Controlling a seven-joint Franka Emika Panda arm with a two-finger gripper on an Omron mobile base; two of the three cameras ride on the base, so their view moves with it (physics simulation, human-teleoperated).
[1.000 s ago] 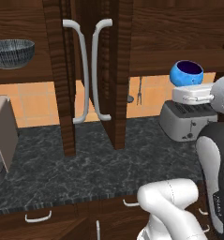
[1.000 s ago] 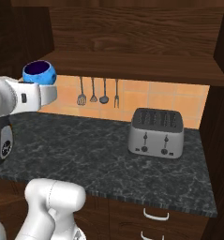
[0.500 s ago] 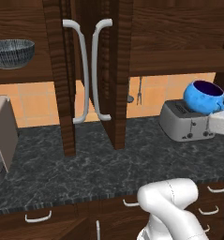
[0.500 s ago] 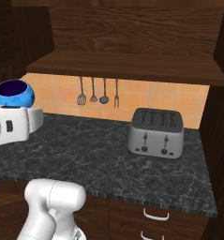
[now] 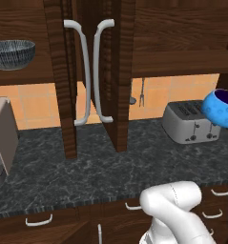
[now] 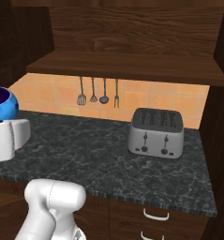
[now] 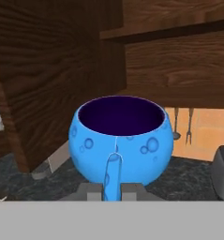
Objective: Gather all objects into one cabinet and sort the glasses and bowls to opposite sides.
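My gripper (image 7: pixel 111 190) is clamped on a small glossy blue mug (image 7: pixel 121 139), held above the dark tabletop (image 5: pixel 110 167). Wide dark striped bowl (image 5: pixel 11 54) already sits on the cabinet shelf (image 5: pixel 25 78), far left. Carried mug not shelved yet.

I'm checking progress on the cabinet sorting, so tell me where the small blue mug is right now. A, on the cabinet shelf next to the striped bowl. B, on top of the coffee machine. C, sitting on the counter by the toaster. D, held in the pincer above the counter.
D: the blue mug sits clamped in the shut pincer, carried in the air above the counter.
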